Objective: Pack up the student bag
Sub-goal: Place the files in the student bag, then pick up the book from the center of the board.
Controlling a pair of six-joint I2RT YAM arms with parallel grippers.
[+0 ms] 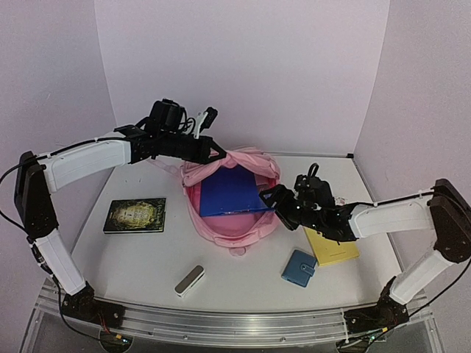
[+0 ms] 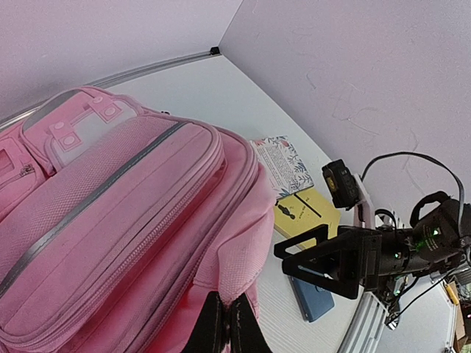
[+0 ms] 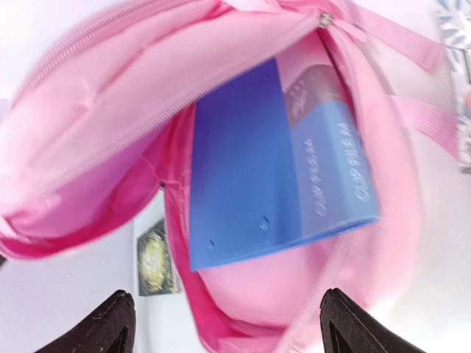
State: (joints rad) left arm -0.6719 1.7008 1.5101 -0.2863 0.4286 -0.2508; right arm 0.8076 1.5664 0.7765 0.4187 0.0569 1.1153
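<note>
The student bag (image 1: pixel 221 224), a pink backpack, lies in the middle of the table with its main compartment gaping towards the camera. A blue clip file (image 1: pixel 229 191) lies inside it, its lower edge free in the opening (image 3: pixel 257 169). My left gripper (image 1: pixel 217 152) is at the bag's far rim, shut on a fold of pink fabric (image 2: pixel 227 309) and holding the flap up. At the right side of the opening, beside the file's corner, my right gripper (image 1: pixel 271 197) stands open. Nothing lies between its wide-set fingertips (image 3: pixel 227 298).
A dark green book (image 1: pixel 135 215) lies left of the bag. A small white oblong case (image 1: pixel 189 281) sits near the front edge. A blue wallet (image 1: pixel 299 268) and a yellow book (image 1: pixel 331 246) lie under the right arm, with a floral booklet (image 2: pixel 283 165) behind them. Walls close off three sides.
</note>
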